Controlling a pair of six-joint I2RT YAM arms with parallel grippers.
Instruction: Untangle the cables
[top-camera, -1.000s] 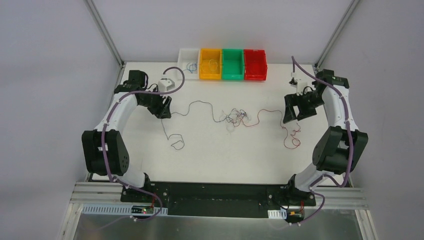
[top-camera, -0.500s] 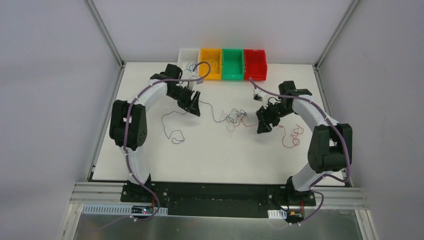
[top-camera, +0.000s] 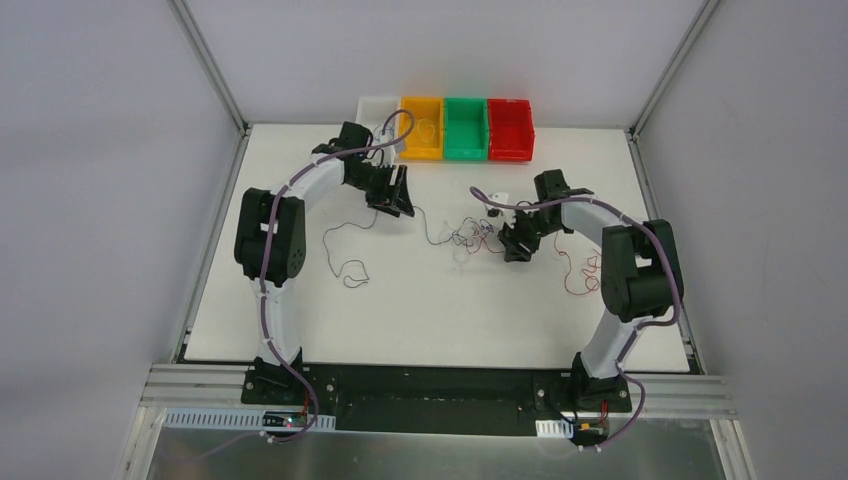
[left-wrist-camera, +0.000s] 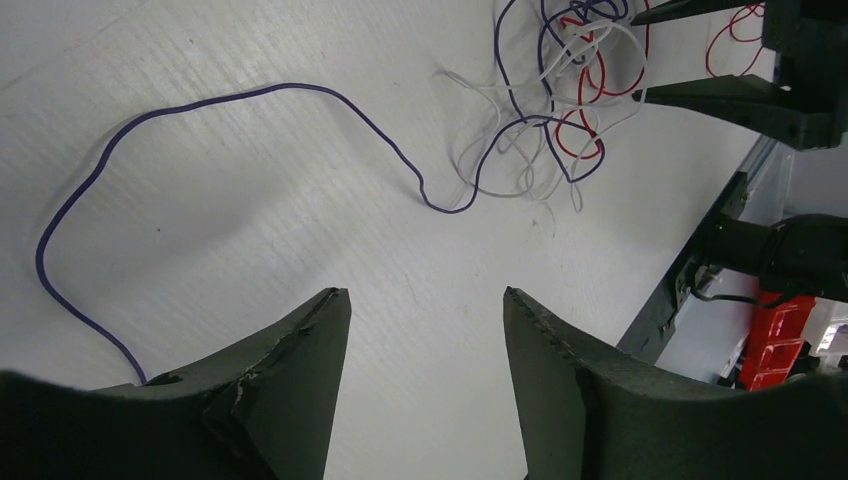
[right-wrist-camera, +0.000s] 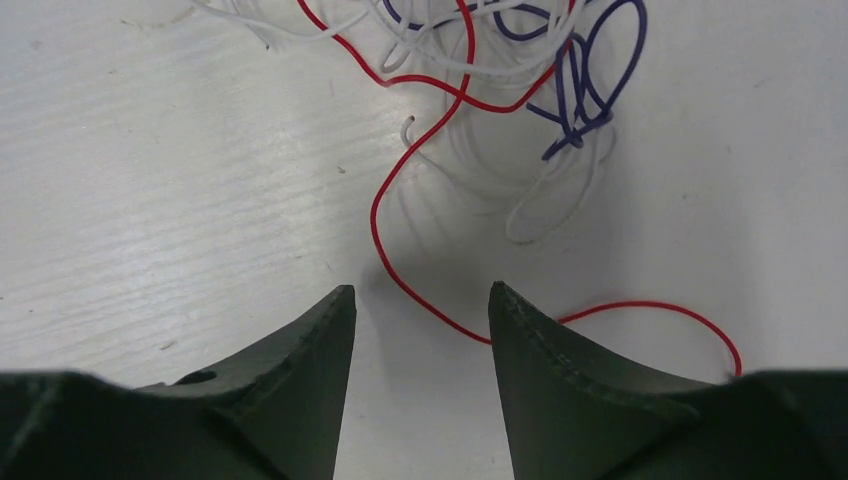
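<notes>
Risking a tighter knot

Gaping empty, the black two-finger right claw straddles the thin red wire; the left claw, likewise unclenched, hovers beside the thin blue wire. Beyond, the curly red-white-blue cable snarl lies on the white worktop; tugging outward could cinch its loops

- left arm, right arm: white link shells, black joint housings
- purple cable strapped along each
- jaws: matte black, wedge-shaped, serrated outer edges
</notes>
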